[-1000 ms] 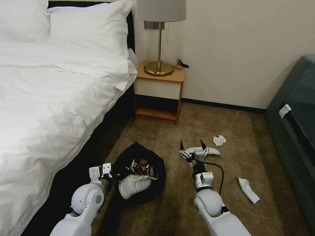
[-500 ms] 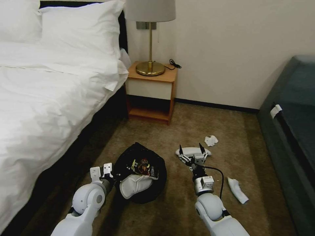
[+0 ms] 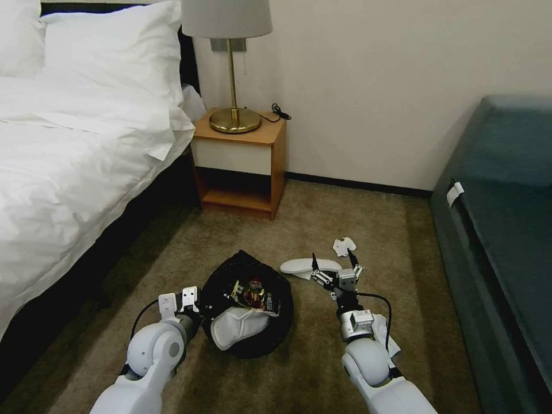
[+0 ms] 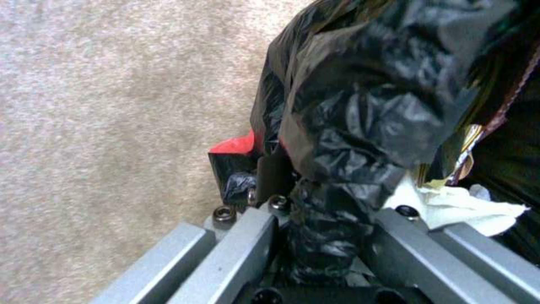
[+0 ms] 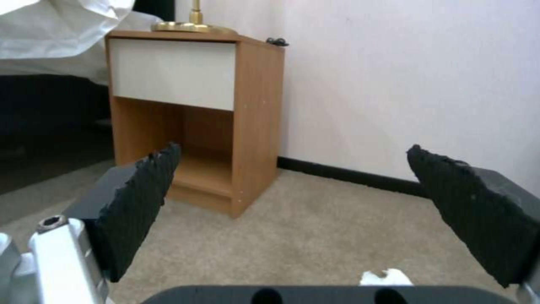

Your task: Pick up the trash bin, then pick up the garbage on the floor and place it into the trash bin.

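Note:
The trash bin (image 3: 270, 328), lined with a crinkly black bag (image 4: 360, 105), hangs just above the carpet in front of me. Inside it lie a white slipper (image 3: 236, 325) and shiny wrappers (image 3: 253, 293). My left gripper (image 3: 195, 307) is shut on the bin's bagged rim (image 4: 320, 245). My right gripper (image 3: 332, 260) hovers open and holds nothing, its dark pads (image 5: 141, 202) spread wide. A second white slipper (image 3: 305, 266) lies on the floor just left of it. A crumpled tissue (image 3: 343, 246) sits a little beyond, and another white tissue (image 3: 384, 332) lies partly behind the right forearm.
A white bed (image 3: 69, 172) runs along the left. A wooden nightstand (image 3: 238, 155) with a brass lamp (image 3: 230, 69) stands against the wall. A dark green sofa (image 3: 500, 230) borders the right side. Brown carpet (image 3: 391, 230) lies open between them.
The whole picture has slid left, so the camera has turned right. The floor slipper, earlier under the right gripper, now lies to its left. Both arms keep their pose.

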`<state>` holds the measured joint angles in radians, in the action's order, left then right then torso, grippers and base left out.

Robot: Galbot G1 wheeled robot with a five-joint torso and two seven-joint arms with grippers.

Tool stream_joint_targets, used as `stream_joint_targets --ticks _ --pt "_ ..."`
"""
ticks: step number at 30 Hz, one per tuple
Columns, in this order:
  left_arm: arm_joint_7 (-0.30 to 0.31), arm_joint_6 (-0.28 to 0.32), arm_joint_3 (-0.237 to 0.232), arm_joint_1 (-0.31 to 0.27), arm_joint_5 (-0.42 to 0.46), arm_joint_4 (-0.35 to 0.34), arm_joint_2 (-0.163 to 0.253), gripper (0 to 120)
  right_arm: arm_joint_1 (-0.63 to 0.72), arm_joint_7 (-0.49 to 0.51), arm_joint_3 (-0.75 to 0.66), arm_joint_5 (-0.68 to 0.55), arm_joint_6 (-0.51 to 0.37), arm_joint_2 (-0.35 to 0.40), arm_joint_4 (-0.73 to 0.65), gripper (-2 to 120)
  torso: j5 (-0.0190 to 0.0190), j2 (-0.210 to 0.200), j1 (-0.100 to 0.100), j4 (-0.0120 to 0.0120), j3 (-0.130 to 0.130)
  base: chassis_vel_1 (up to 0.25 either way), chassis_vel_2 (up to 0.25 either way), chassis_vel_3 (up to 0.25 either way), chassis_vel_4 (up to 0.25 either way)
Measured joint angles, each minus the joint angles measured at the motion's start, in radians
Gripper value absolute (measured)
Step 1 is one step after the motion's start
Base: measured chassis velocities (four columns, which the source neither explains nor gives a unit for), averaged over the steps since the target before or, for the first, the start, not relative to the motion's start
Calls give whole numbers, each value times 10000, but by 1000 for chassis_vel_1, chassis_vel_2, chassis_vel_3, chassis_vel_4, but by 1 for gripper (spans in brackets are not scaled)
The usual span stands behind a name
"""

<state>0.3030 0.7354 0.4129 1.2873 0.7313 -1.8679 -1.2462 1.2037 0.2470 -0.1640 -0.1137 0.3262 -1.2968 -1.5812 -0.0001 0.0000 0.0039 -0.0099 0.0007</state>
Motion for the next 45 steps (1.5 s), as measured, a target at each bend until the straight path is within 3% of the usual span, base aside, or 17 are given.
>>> stream_joint_targets --ticks 17,28,45 --pt "-105 0 44 120 -124 -88 -38 0 83 -43 1 -58 -52 -100 -44 100 0 0 0 -1 0 -28 -23 29 31" --pt "-157 2 65 175 -135 -164 -83 0 25 -33 -104 120 320 -193 77 100 6 0 0 -7 0 -150 -158 148 141" --pt "-166 2 89 216 -156 -180 -46 0 -230 342 61 197 58 -139 393 100 0 0 0 -4 0 -1 -1 -2 1"
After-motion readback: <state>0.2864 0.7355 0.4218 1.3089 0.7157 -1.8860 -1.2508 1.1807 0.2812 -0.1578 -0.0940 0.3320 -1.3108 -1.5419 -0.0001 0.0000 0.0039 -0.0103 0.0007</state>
